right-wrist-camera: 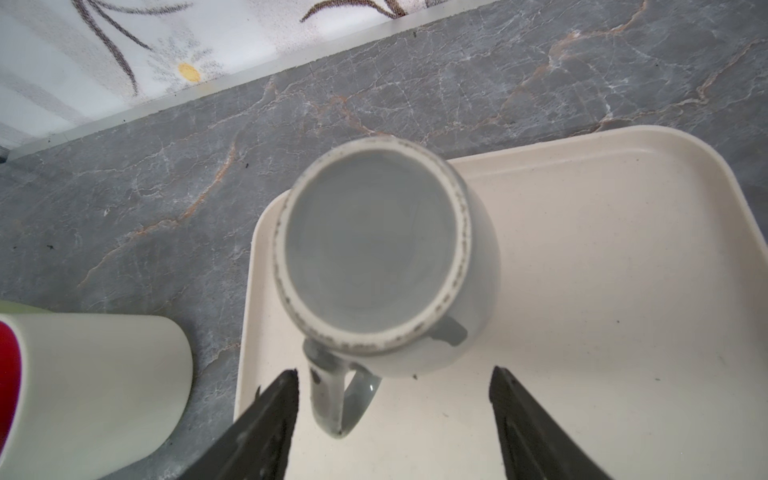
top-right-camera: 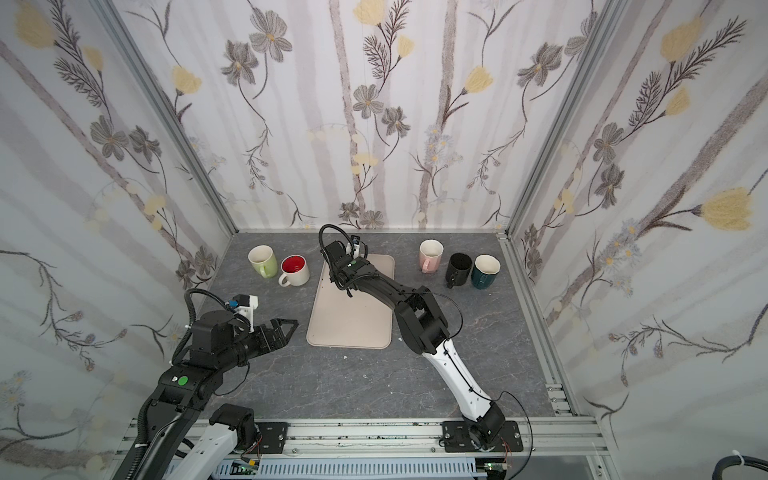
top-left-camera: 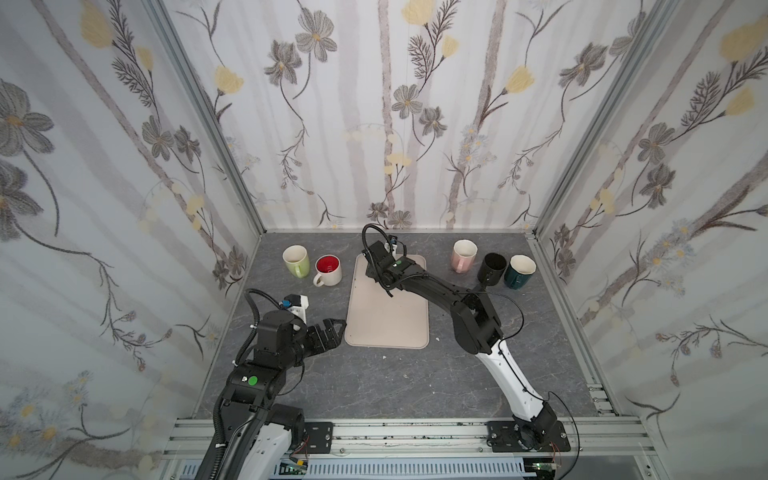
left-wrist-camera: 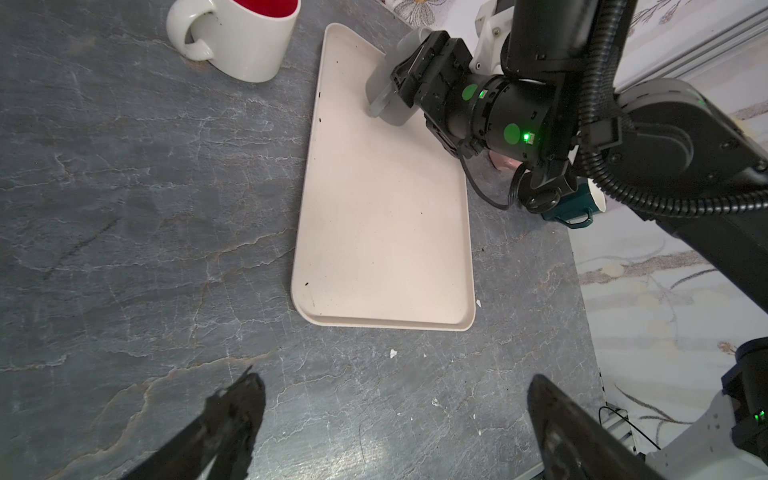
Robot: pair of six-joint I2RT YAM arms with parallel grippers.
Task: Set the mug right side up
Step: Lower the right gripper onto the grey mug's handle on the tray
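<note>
While the grey mug (right-wrist-camera: 374, 249) is sitting mouth-down on the cream tray (right-wrist-camera: 602, 291), it is showing its flat base to the right wrist camera: a smooth pale-grey disc ringed by an unglazed off-white foot that is carrying a scatter of dark specks. Its glaze is looking even and glossy, and its loop handle (right-wrist-camera: 336, 399) is sticking out from the side. The mug is occupying the tray's far left corner, where the right gripper (right-wrist-camera: 394, 372) is largely covering it in both top views. That gripper is standing with jaws apart, one finger on each side of the handle. The handle is lying close to one finger, and whether they are touching I cannot tell. The left gripper (left-wrist-camera: 395, 377) is hovering spread wide above the grey tabletop (left-wrist-camera: 124, 208) near the tray's near left corner, holding nothing. A white mug with red inside (top-left-camera: 328, 270) is standing upright just left of the tray.
</note>
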